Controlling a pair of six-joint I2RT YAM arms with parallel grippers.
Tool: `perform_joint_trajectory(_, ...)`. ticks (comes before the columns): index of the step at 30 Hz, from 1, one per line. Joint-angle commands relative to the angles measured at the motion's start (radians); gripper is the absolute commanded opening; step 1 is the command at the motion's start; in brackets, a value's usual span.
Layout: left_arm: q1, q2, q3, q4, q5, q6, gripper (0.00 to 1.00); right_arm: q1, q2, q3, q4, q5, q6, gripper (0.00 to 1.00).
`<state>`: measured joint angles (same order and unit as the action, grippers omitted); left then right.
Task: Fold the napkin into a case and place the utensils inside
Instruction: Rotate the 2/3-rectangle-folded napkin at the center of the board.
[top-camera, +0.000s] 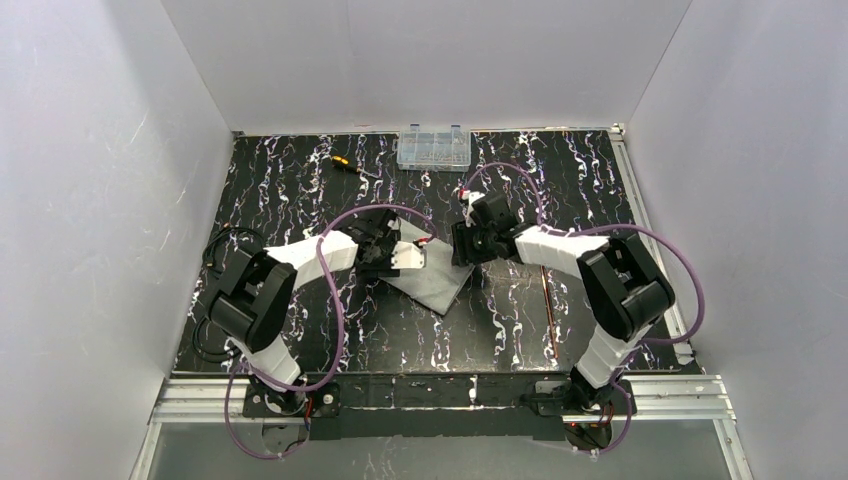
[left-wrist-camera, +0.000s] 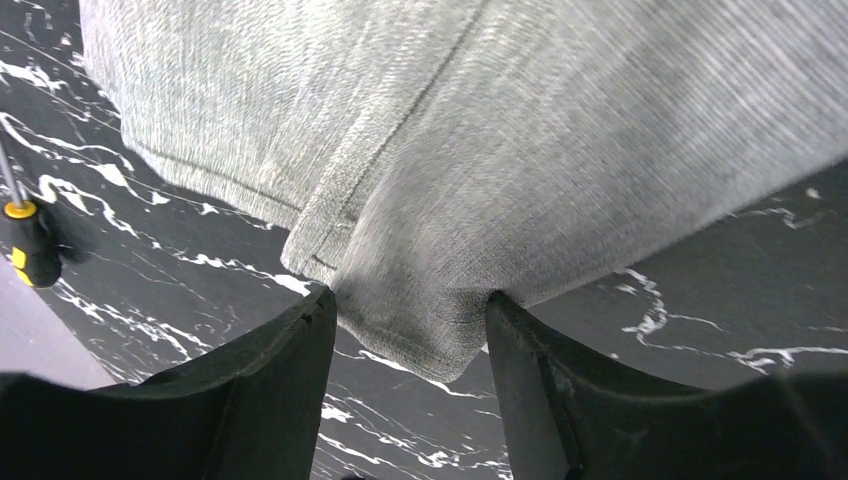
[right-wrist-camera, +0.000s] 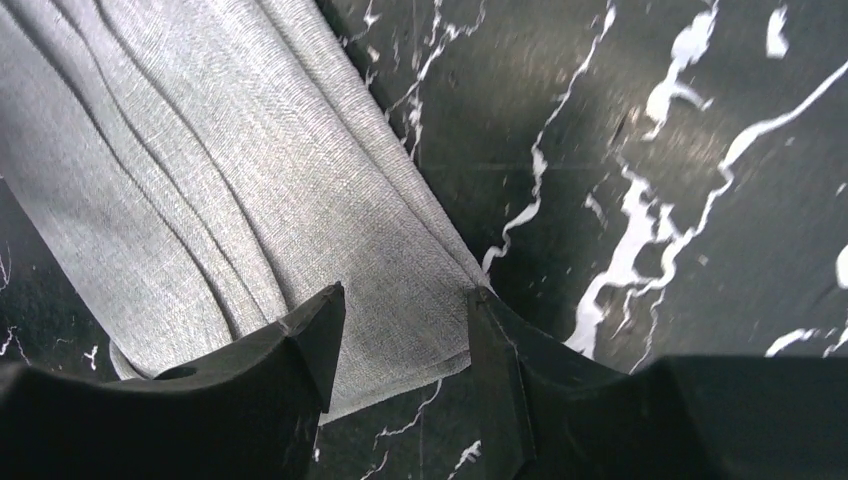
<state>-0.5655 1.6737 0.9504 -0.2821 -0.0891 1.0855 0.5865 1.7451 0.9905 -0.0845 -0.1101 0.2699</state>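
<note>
Plain white panel walls (top-camera: 90, 180) enclose three sides of a black bench (top-camera: 560, 190) veined in white like marble. An aluminium rail (top-camera: 440, 400) runs along its near edge, under even light.

Both arms reaching inward, left end effector (left-wrist-camera: 410, 325) and right end effector (right-wrist-camera: 405, 310) seemingly open

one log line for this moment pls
stage: folding | left gripper: open at napkin corner | right gripper: open at napkin edge | utensils: on table, not inserted
</note>
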Motion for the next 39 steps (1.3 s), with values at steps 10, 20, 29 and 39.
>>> perform_joint_trajectory(10,-0.003,0.081,0.126,0.032,0.035,0.089,0.56,0.139,-0.318,-0.287,-0.055,0.132,0.221,0.58)
perform_joint_trajectory(20,-0.044,0.123,0.163,0.109,0.046,0.091,0.61,0.212,-0.411,-0.378,-0.011,0.058,0.313,0.58)
perform_joint_trajectory(29,0.030,0.012,0.339,-0.081,0.058,-0.096,0.71,0.117,-0.455,-0.131,-0.243,0.069,0.132,0.62)
perform_joint_trajectory(39,0.075,-0.169,0.377,-0.368,0.401,-0.245,0.82,0.035,-0.055,0.229,-0.180,-0.141,-0.008,0.58)
